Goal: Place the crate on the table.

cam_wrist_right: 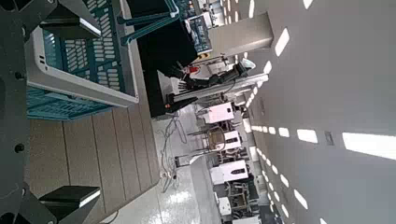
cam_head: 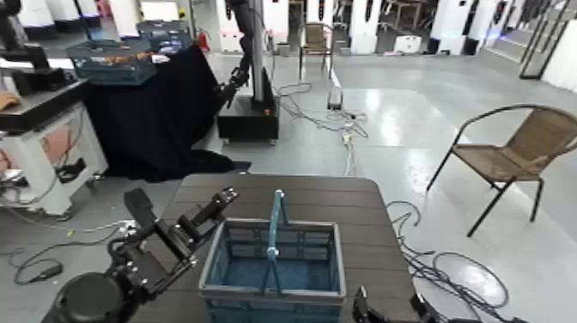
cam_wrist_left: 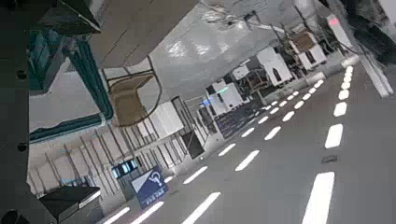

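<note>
The blue crate (cam_head: 273, 266) with its upright light-blue handle (cam_head: 276, 222) stands on the dark brown table (cam_head: 275, 191), near the front edge. My left gripper (cam_head: 216, 209) is open and empty just left of the crate, apart from it. In the left wrist view the gripper (cam_wrist_left: 84, 105) has its fingers spread, with the crate's corner (cam_wrist_left: 51, 56) beside one finger. My right gripper (cam_head: 369, 307) is low at the crate's right front. In the right wrist view it (cam_wrist_right: 79, 107) is open over the table top (cam_wrist_right: 93, 154), with the crate's side (cam_wrist_right: 79, 61) by one finger and not gripped.
A wicker chair (cam_head: 515, 155) stands on the floor to the right. A black-draped table (cam_head: 154, 112) with teal crates (cam_head: 112, 60) and a white workbench (cam_head: 43, 150) stand at the left. Another robot's base (cam_head: 249, 116) and floor cables (cam_head: 348, 124) lie beyond the table.
</note>
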You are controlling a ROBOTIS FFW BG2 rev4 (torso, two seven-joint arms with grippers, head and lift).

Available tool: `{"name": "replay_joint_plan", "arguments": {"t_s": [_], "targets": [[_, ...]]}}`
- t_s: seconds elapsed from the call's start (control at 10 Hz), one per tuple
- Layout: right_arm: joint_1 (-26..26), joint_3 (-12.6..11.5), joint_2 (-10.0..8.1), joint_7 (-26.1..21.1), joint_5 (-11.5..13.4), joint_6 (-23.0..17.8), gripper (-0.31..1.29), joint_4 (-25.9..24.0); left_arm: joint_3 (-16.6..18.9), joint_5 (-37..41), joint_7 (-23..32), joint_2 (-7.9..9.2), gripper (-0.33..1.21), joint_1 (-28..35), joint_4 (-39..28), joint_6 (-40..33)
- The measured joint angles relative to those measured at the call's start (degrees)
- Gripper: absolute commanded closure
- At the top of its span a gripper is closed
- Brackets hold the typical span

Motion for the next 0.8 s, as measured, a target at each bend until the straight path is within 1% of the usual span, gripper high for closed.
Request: {"name": "replay_joint_plan", "arguments": {"t_s": [0.1, 0.2, 0.3, 0.4, 0.5, 0.6, 0.8], "targets": [[0.01, 0.0, 0.0, 0.0, 0.0, 0.0, 0.13, -0.04, -0.01, -5.68, -1.02, 0.51, 0.09, 2.36, -3.29, -4.65], [0.04, -0.02, 0.01, 0.0, 0.0, -0.02, 0.13, -0.05, 0.02, -10.89, -1.0, 0.65, 0.09, 5.3, -6.12, -10.44], [0.14, -0.1, 0.06, 0.0, 0.0, -0.11, 0.13, -0.05, 0.22, -15.45, -0.72, 0.37, 0.1, 8.5, -8.29, -16.34], [0.22, -0.16, 0.09, 0.0, 0.0, -0.21, 0.13, -0.07, 1.07, -20.07, -0.45, -0.21, 0.1, 11.64, -10.2, -20.82], [0.26, -0.21, 0.09, 0.0, 0.0, -0.32, 0.13, -0.09, 2.4, -24.57, -0.19, -1.12, 0.1, 14.52, -12.12, -23.73], [0.28, -0.25, 0.09, 0.0, 0.0, -0.43, 0.13, -0.08, 3.7, -28.45, 0.59, -2.16, 0.1, 17.28, -13.92, -25.61], [0.42, -0.36, 0.17, 0.0, 0.0, -0.69, 0.13, -0.07, 4.7, -33.78, 3.04, -3.73, 0.1, 22.72, -16.35, -30.06]]}}
